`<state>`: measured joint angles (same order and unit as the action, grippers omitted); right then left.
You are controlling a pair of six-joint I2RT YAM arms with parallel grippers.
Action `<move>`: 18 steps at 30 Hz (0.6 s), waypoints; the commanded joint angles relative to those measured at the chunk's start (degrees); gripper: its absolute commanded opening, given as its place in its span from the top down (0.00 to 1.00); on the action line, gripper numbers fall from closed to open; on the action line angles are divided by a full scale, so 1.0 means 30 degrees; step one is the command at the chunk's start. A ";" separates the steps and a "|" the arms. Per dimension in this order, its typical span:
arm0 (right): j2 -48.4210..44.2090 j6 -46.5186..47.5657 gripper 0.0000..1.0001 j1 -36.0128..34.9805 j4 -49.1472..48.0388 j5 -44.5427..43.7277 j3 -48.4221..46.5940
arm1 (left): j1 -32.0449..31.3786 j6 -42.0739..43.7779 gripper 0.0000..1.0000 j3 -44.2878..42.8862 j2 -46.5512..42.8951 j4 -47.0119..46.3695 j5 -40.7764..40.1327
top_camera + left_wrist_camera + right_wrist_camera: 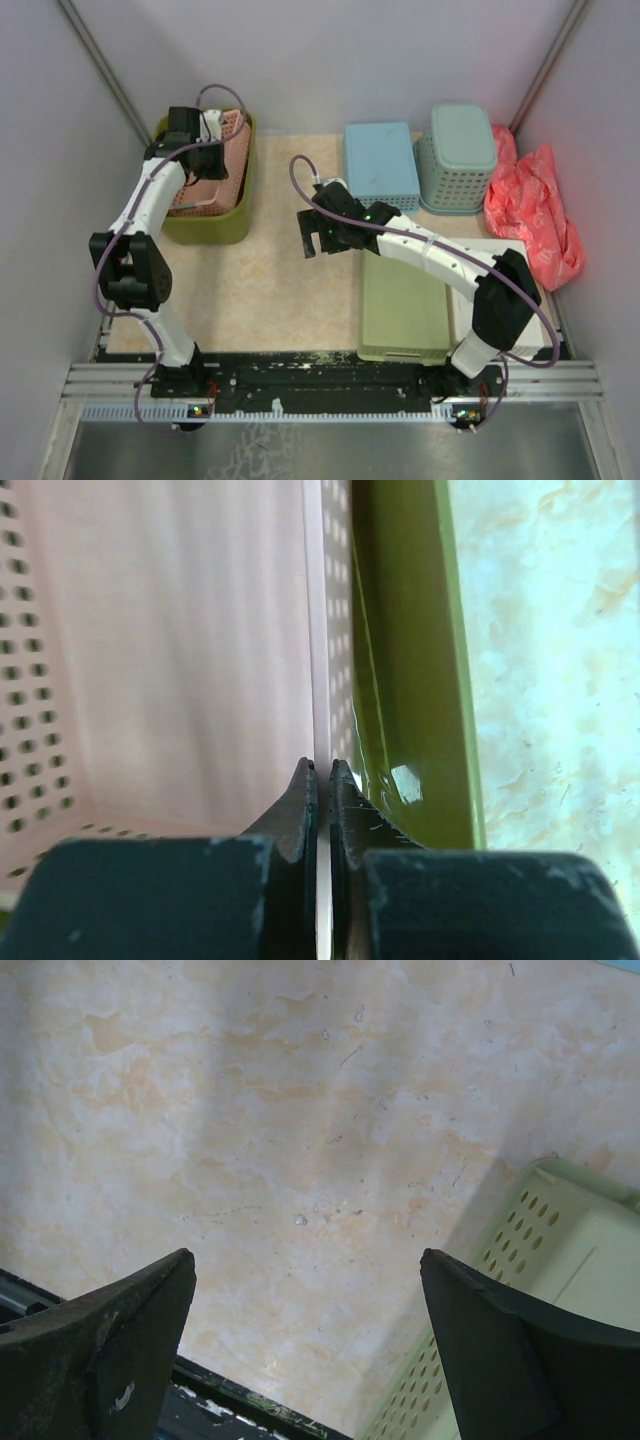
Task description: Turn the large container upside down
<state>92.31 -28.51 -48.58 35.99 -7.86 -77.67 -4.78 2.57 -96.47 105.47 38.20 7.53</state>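
Observation:
The large container, a deep olive-green tub, stands at the back left of the table with a pink perforated basket nested inside it. My left gripper reaches down over the tub's back part. In the left wrist view the left gripper is shut on the thin upright wall of the pink basket, and the tub's glossy olive wall runs just to the right of the fingers. My right gripper hangs open over bare table at the middle, holding nothing.
A shallow light-green tray lies under the right arm, its perforated corner beside the right finger. A blue box, a teal perforated basket and a red plastic bag sit at the back right.

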 commanded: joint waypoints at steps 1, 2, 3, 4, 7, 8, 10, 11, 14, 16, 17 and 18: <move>-0.0429 0.0060 0.05 0.0138 -0.0629 -0.0074 -0.0504 | -0.0144 0.0153 1.00 -0.1417 -0.1772 -0.0136 0.0087; -0.0483 0.0044 0.05 0.0123 -0.0651 -0.0080 -0.0459 | -0.0138 0.0079 1.00 -0.1613 -0.1987 -0.0087 0.0071; -0.0552 0.0020 0.05 0.0136 -0.0672 -0.0099 -0.0380 | -0.0137 0.0026 1.00 -0.1773 -0.2194 -0.0062 0.0069; -0.0626 0.0013 0.05 0.0123 -0.0685 -0.0105 -0.0319 | -0.0144 -0.0017 1.00 -0.1987 -0.2443 -0.0033 0.0109; -0.0857 -0.0031 0.06 0.0136 -0.0772 -0.0127 -0.0186 | -0.0144 -0.0171 1.00 -0.2689 -0.3181 0.0027 0.0381; -0.0906 -0.0041 0.05 0.0137 -0.0815 -0.0137 -0.0137 | -0.0138 -0.0265 1.00 -0.2907 -0.3405 0.0055 0.0433; -0.1144 -0.0095 0.05 0.0114 -0.0883 -0.0202 -0.0058 | -0.0141 -0.0440 1.00 -0.3410 -0.3904 0.0113 0.0654; -0.1272 -0.0081 0.06 0.0127 -0.0939 -0.0271 0.0017 | -0.0145 -0.0544 1.00 -0.3682 -0.4176 0.0168 0.0903; -0.1710 -0.0085 0.06 0.0128 -0.0970 -0.0730 0.0013 | -0.0141 -0.1024 1.00 -0.4505 -0.4908 0.0192 0.1838; -0.2131 0.0378 0.05 0.0149 -0.0815 -0.1290 -0.0195 | -0.0179 -0.1478 1.00 -0.4865 -0.5417 0.0071 0.2667; -0.2325 0.0896 0.06 0.0227 -0.0516 -0.1729 -0.0512 | -0.0169 -0.1688 1.00 -0.5047 -0.5647 0.0049 0.3277; -0.2514 0.1309 0.05 0.0464 -0.0076 -0.2451 -0.1024 | -0.0181 -0.1905 1.00 -0.5275 -0.5866 0.0065 0.3802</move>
<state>89.89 -28.05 -48.56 35.57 -9.47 -77.34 -4.97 -0.45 -108.27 92.16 40.25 12.08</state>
